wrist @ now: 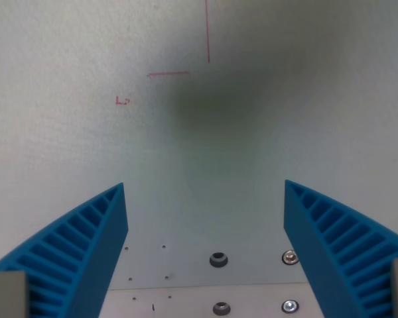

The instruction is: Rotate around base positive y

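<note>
Blue ribbed plastic gripper (205, 189) fingers are spread wide with nothing between them. Pale white table surface (66, 132) has thin red pen marks (208, 30) up at 12 o'clock, plus small metal screws (218, 259) down at 6.

Fingers (79, 248): two, bright blue, ribbed with open slots, tapering to tips at 12 o'clock
Finger bases (6, 295): grey blocks at 7 and 5 o'clock
Gripper (204, 189): blue and grey
</note>
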Available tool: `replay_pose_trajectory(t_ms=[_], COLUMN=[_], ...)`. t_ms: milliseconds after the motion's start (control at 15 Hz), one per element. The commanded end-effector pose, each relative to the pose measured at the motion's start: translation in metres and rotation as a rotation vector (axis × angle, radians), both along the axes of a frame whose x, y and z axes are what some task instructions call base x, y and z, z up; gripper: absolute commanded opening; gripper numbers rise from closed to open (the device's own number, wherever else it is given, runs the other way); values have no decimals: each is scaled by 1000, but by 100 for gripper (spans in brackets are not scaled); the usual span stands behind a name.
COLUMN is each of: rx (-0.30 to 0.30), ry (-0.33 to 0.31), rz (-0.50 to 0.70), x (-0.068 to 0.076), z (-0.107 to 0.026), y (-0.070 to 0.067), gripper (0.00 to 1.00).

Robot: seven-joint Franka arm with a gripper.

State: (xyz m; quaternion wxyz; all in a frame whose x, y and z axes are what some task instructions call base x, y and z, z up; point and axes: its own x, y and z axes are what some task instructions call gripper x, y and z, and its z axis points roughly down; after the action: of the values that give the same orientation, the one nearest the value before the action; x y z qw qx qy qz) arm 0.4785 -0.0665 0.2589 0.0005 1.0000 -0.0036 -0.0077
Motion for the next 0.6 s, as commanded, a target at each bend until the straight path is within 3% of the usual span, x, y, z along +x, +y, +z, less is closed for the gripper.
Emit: replay_pose_trajectory(t_ms=[67, 600], rx=[0, 0], ry=[7, 100], rz=[0, 0], x=[0, 0], z=[2, 2], y=[0, 0], gripper=[100, 100])
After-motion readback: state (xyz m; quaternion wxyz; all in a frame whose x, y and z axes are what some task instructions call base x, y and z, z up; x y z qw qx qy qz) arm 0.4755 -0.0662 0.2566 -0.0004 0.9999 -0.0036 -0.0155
